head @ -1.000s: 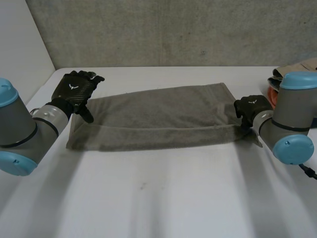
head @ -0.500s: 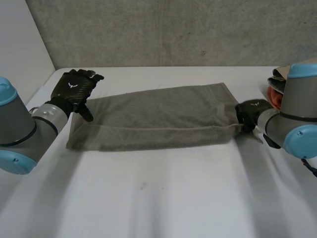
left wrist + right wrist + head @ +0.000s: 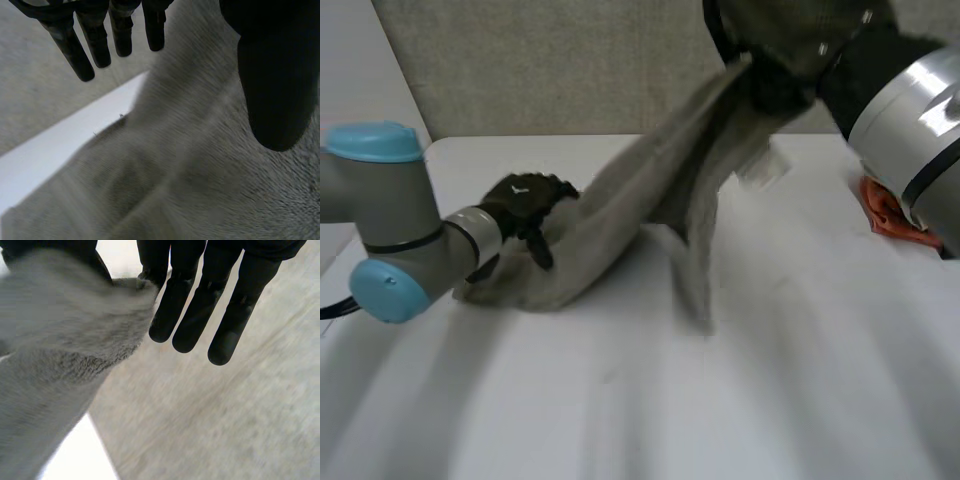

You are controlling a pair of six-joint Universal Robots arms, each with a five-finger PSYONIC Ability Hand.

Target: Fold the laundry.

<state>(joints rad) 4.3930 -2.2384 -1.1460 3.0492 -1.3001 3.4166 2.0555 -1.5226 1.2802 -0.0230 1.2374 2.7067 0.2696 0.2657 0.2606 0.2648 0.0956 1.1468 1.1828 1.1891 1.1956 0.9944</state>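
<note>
A grey towel [image 3: 620,205] rises from the table's left side up to the back right. My right hand [image 3: 790,80] holds its right end high above the table. In the right wrist view that end [image 3: 60,340] is pinched between the thumb and one finger, while the other fingers [image 3: 195,305] stay straight. My left hand [image 3: 525,200] moves low over the towel's left end, which still lies on the table. In the left wrist view its fingers [image 3: 95,40] are straight and apart from the thumb, with the towel [image 3: 200,165] under the palm.
An orange cloth [image 3: 890,215] lies at the table's right edge, behind my right arm. A grey wall [image 3: 540,70] stands behind the white table [image 3: 770,380], whose front half is bare.
My right hand has closed on the towel's right end and swung it up and to the left, lifting most of the towel. My left hand has moved right over the towel's left end.
</note>
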